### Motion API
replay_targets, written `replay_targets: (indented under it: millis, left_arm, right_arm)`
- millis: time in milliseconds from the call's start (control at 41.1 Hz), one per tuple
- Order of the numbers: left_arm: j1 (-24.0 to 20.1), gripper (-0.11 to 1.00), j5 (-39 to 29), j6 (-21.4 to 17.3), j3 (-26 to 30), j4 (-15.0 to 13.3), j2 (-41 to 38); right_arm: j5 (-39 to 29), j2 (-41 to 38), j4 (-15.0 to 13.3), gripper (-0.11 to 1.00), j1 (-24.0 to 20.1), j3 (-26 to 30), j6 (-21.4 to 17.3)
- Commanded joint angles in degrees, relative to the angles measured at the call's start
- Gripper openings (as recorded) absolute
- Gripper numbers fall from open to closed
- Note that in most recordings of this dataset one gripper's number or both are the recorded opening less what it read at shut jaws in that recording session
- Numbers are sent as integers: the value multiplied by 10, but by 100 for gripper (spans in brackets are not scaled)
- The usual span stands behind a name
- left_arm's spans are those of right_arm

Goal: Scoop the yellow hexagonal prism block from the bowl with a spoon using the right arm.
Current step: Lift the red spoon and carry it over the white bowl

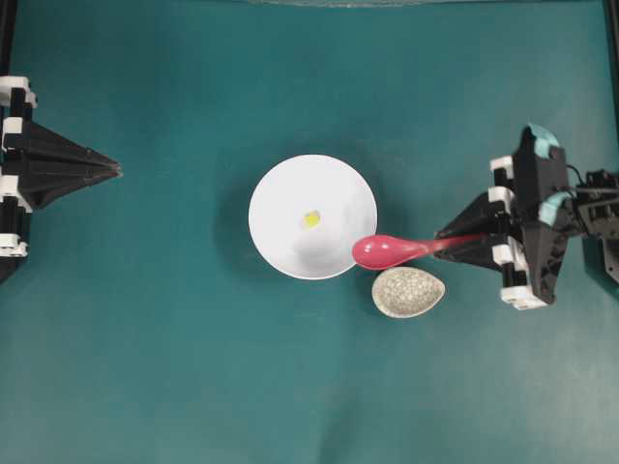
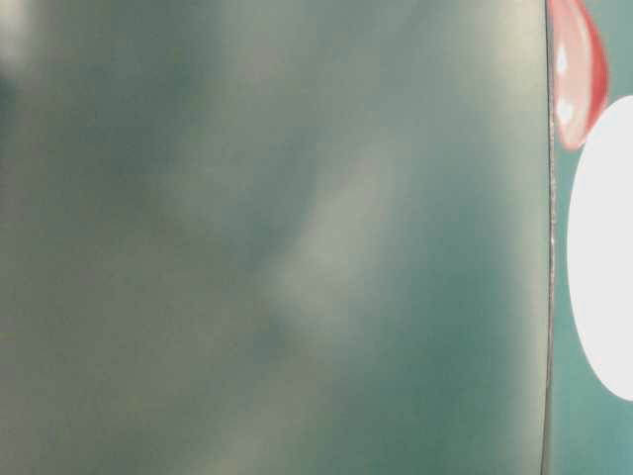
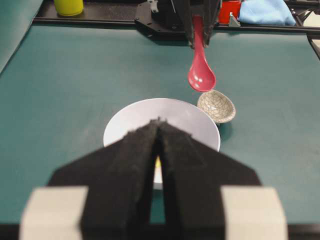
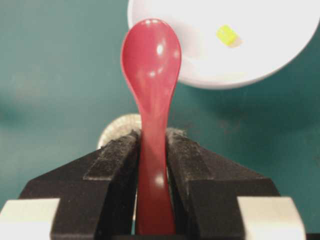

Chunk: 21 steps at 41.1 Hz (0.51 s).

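The white bowl (image 1: 311, 216) stands mid-table with the small yellow hexagonal prism block (image 1: 311, 219) lying inside it. My right gripper (image 1: 447, 238) is shut on the handle of the pink-red spoon (image 1: 385, 251), whose scoop hangs over the bowl's right rim. The right wrist view shows the spoon (image 4: 151, 65) clamped between the black pads of the gripper (image 4: 152, 136), scoop pointing toward the bowl (image 4: 250, 45) and the block (image 4: 226, 34). My left gripper (image 1: 114, 171) rests shut at the far left, empty; its view faces the bowl (image 3: 135, 117) and spoon (image 3: 201, 70).
A small speckled beige dish (image 1: 407, 291) sits just right of and below the bowl, under the spoon's handle. A yellow cup (image 3: 68, 6), a red object (image 3: 229, 10) and a blue cloth (image 3: 266, 12) lie beyond the far table edge. The table-level view is mostly blurred.
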<state>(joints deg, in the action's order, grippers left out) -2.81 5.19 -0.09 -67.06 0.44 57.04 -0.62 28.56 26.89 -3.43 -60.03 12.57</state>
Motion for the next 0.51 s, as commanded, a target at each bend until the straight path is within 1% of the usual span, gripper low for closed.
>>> replay_targets:
  millis: [0, 219, 413, 486]
  left_arm:
    - [1, 0, 3, -1, 12, 2, -5]
    - [1, 0, 3, 0, 12, 2, -5]
    - [1, 0, 3, 0, 12, 2, -5]
    - [1, 0, 3, 0, 12, 2, -5]
  right_arm:
    - [-54, 6, -1, 24, 19, 36, 0]
    - [-198, -10, -1, 24, 71, 105, -10]
    - [-312, -46, -4, 24, 127, 176, -37]
    - [-348, -67, -12, 24, 139, 202, -48]
